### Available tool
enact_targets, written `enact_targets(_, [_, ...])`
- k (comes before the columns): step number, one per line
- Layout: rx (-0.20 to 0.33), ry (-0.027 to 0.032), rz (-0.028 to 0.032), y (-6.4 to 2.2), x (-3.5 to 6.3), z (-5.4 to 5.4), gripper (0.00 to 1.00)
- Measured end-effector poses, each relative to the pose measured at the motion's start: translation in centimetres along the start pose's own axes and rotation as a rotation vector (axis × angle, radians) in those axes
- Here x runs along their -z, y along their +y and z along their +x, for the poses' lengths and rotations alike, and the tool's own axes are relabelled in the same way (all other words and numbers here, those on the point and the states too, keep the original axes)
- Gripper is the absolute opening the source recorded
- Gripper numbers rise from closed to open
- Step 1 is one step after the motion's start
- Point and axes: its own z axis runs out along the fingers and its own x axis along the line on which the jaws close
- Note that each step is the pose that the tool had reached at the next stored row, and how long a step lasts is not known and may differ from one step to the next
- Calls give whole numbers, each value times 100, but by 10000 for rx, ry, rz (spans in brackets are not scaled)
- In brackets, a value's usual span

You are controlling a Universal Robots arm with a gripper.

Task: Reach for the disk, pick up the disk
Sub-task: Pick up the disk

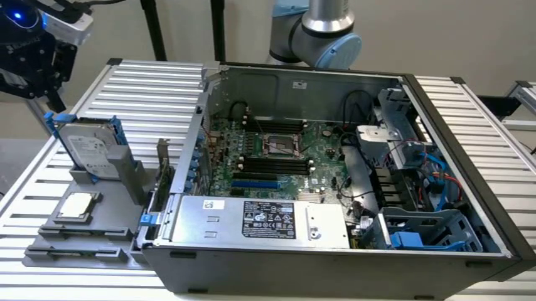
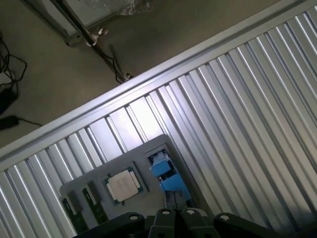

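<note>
Black, with a blue light glowing on its housing, the gripper (image 1: 37, 81) hangs at the exterior view's far left, close above the top corner of the disk (image 1: 88, 149). Nothing is seen in its grasp, and I cannot tell whether the jaws are apart or together. The one disk stands upright on edge in a grey holder (image 1: 125, 172), with bright blue rails along both sides. Its white label faces the camera, but the print is too small to read.

In front of it, one small square silver chip plate (image 1: 78, 205) lies flat on the grey fixture (image 1: 50, 254), which has two long low slots along its front edge. Fixture and holder sit on the ribbed aluminium table (image 1: 142, 88).

Further right is the open computer case (image 1: 335, 266), with the green motherboard (image 1: 322, 141) inside. One silver power-supply box (image 1: 197, 222) carries two labels, a small white one and a larger black one (image 1: 268, 219), neither legible. The grey robot arm (image 1: 322, 28) rises behind the case.

In the wrist view the gripper (image 2: 176, 220) is directly over the disk's blue rail end (image 2: 166, 173), and the chip plate (image 2: 123, 186) lies just beside the disk
</note>
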Motion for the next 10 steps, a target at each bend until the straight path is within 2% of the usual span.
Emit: enact_targets(10, [1741,62,3,0,0,0,11])
